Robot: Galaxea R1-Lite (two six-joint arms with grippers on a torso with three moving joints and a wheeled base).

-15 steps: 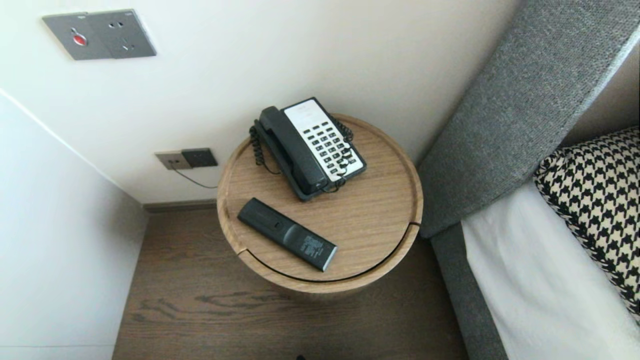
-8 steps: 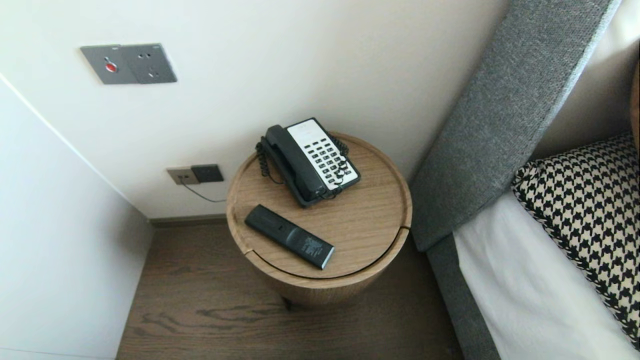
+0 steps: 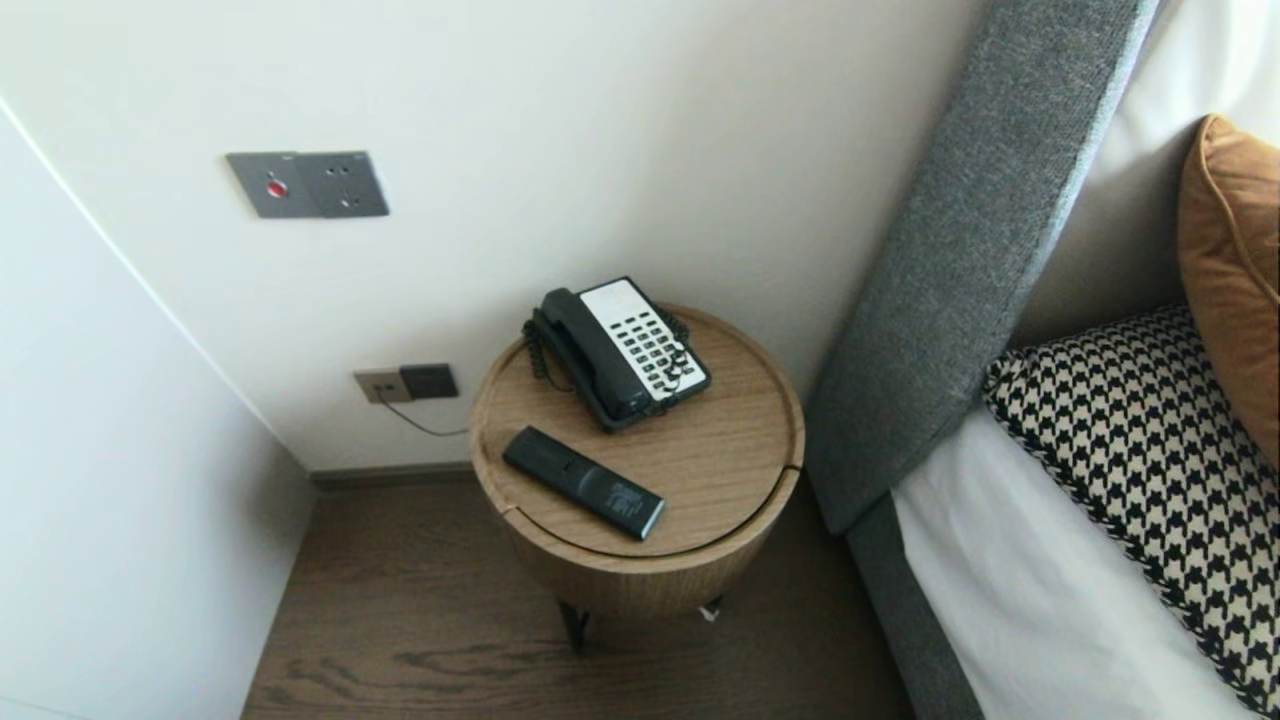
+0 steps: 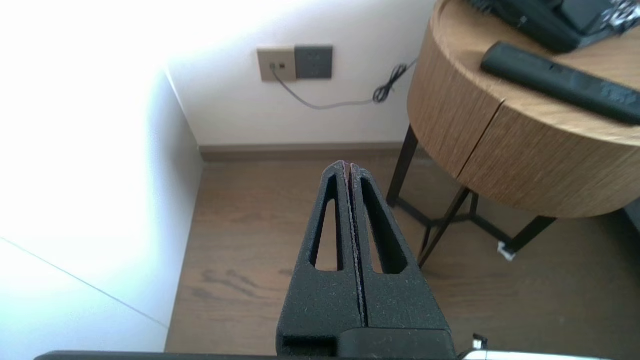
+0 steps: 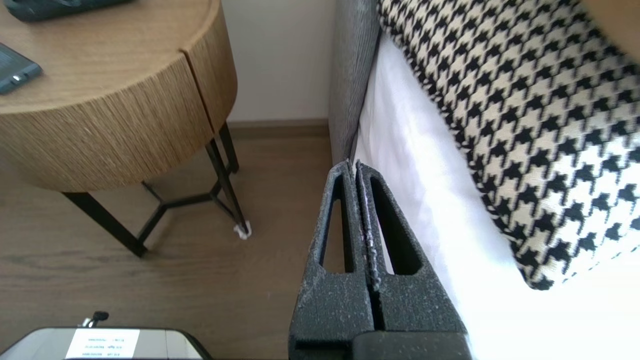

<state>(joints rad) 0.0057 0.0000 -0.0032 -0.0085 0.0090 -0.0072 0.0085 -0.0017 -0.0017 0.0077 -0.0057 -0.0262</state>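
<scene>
A round wooden bedside table (image 3: 745,485) stands against the wall. On it lie a black remote control (image 3: 583,482) near the front and a black-and-white desk phone (image 3: 622,350) behind it. Neither arm shows in the head view. My left gripper (image 4: 347,165) is shut and empty, hanging low over the wooden floor to the left of the table (image 4: 450,115), with the remote (image 4: 560,82) above and beyond it. My right gripper (image 5: 352,164) is shut and empty, low beside the bed's white sheet (image 5: 430,200), to the right of the table (image 5: 125,115).
A grey upholstered headboard (image 3: 960,260) and the bed with a houndstooth pillow (image 3: 1130,440) and a tan cushion (image 3: 1235,260) fill the right. Wall sockets (image 3: 405,383) with a plugged cord and a grey switch panel (image 3: 308,184) sit on the wall. A white wall (image 3: 120,500) closes the left.
The whole head view has shifted: the camera has risen and pulled back, so the table looks smaller and its legs and the tan cushion have come into view. Nothing on the table moved.
</scene>
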